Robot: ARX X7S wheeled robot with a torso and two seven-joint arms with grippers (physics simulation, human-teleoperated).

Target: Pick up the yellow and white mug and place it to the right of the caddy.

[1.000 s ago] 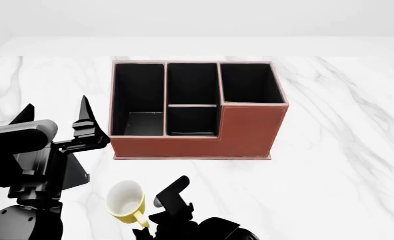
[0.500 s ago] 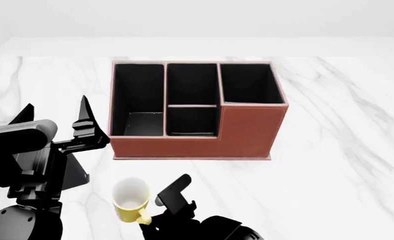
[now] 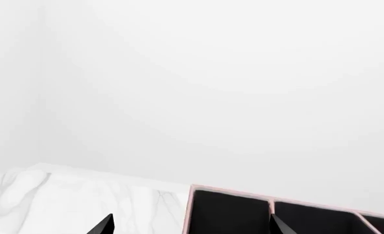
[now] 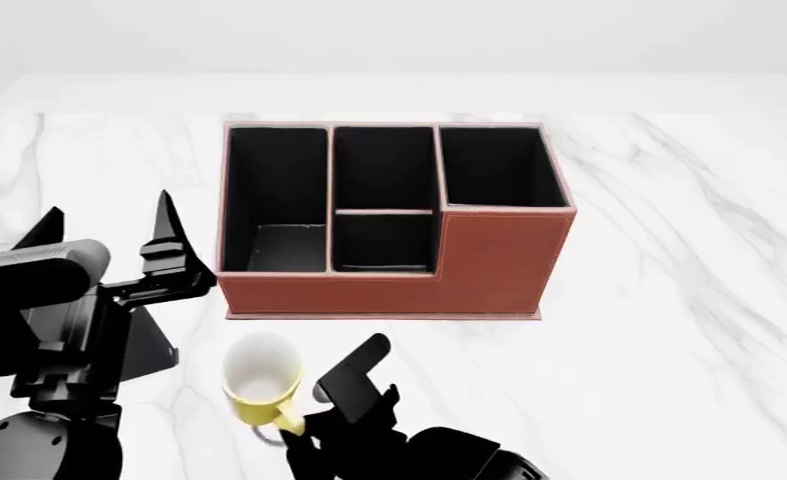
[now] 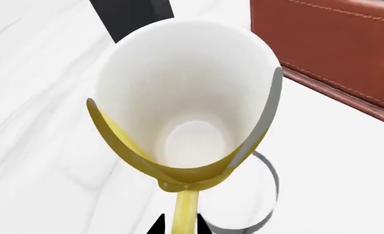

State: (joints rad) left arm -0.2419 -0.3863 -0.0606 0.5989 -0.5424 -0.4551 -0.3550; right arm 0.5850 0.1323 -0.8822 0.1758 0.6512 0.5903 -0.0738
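Note:
The yellow and white mug [image 4: 262, 377] sits low in the head view, in front of the caddy's left end. It is tilted, with its white inside showing. My right gripper [image 4: 294, 432] is shut on its yellow handle [image 5: 186, 208] and holds it just above the marble, over a ring-shaped shadow. The mug fills the right wrist view [image 5: 185, 112], with my right gripper [image 5: 178, 227] at the handle. The reddish-brown caddy [image 4: 500, 262] stands mid-table. It also shows in the left wrist view [image 3: 190, 209] and the right wrist view [image 5: 328, 44]. My left gripper [image 4: 108, 238] is open and empty, left of the caddy.
A small black upright block [image 4: 150, 346] stands under my left arm, left of the mug; it also shows in the right wrist view [image 5: 130, 14]. White marble tabletop [image 4: 673, 300] stretches to the right of the caddy. The table's far edge lies behind the caddy.
The mug has moved a little toward the caddy and slightly right, held by its handle. The right arm has come further into view. The left arm has barely moved.

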